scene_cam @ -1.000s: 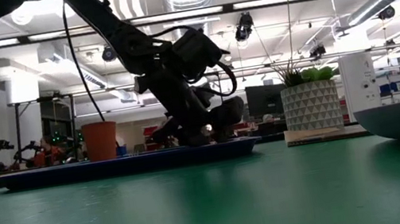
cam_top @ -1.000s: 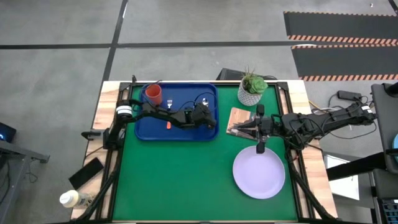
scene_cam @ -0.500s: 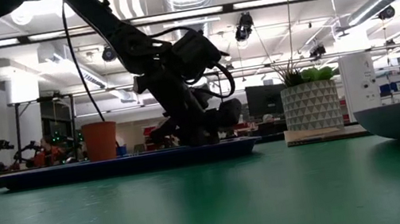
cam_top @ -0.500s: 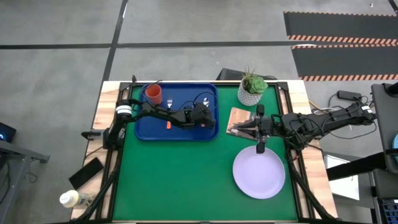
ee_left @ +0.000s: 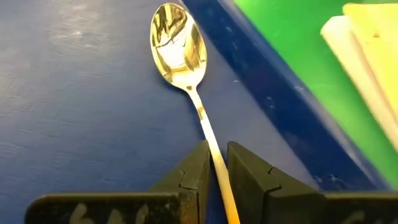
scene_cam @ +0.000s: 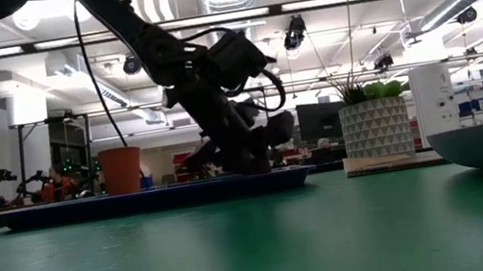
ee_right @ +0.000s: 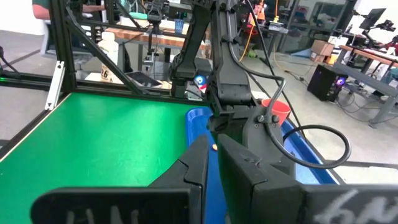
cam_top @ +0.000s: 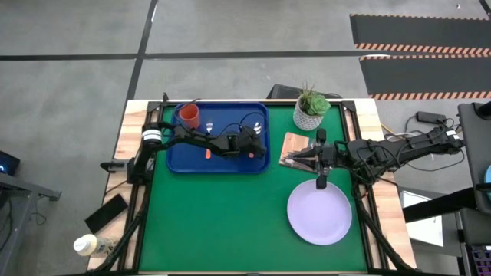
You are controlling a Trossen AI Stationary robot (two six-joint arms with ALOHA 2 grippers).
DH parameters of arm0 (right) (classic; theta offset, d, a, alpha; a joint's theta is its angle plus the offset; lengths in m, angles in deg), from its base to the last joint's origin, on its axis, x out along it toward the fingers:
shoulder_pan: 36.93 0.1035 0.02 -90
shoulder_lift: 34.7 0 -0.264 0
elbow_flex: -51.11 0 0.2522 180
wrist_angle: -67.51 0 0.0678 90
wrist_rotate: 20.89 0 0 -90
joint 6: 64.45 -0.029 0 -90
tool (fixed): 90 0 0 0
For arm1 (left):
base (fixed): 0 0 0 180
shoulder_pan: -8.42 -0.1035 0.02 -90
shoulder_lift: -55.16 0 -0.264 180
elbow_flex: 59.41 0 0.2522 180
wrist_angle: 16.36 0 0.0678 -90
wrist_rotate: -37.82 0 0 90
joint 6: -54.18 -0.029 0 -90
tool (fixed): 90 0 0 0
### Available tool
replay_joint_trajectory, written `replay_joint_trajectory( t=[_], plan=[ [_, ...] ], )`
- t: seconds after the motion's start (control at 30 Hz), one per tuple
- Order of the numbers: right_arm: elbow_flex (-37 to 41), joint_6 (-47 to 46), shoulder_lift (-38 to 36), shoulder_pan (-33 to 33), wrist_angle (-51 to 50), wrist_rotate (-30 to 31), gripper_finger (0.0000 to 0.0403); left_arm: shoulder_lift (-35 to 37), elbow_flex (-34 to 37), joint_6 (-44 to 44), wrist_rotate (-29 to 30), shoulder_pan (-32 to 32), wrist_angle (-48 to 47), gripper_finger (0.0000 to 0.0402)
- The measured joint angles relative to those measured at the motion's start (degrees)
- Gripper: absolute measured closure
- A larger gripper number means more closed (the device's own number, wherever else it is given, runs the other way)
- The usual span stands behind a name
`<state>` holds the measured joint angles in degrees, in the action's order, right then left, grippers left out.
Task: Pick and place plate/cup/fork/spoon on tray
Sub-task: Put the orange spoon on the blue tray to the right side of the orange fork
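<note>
A: One item, the spoon (ee_left: 186, 68), is in hand. High view: where does everything lie?

B: The left gripper (cam_top: 257, 146) is low over the right-hand part of the tray (cam_top: 178, 162); the cup (cam_top: 189, 116) stands in the tray's far left corner. The plate (cam_top: 319, 215) lies on the green mat (cam_top: 222, 222), well apart from the tray. The right gripper (cam_top: 295, 159) waits near the plant pot (cam_top: 310, 112).

A: Low view?

B: The left gripper (scene_cam: 255, 158) sits just above the tray's rim (scene_cam: 149, 199). I cannot tell contact there.

A: Left wrist view?

B: Its fingers (ee_left: 189, 177) are clenched on the spoon's handle; the bowl rests on the tray floor, close beside the rim wall.

A: Right wrist view?

B: The right fingers (ee_right: 193, 168) are closed on nothing.

A: Procedure?

B: I judge the spoon is ready for release. Open the jaws fully, then lift straight up so the handle is not dragged against the rim.
</note>
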<state>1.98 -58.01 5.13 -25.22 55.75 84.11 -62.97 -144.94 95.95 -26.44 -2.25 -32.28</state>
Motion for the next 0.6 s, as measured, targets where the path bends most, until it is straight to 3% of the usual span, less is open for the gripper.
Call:
replay_joint_trajectory(
  t=[0.3, 0.6],
  plan=[
    [0.0, 0.0, 0.0, 0.0, -0.02, 0.0, 0.0375, 0.11, -0.15, 1.93, -1.67, 0.08, 0.09, 0.0354],
    [0.0, 0.0, 0.02, 0.0, -0.08, 0.0, 0.0375, 2.63, -0.02, -0.6, -4.72, 0.11, -2.29, 0.0281]
  ],
)
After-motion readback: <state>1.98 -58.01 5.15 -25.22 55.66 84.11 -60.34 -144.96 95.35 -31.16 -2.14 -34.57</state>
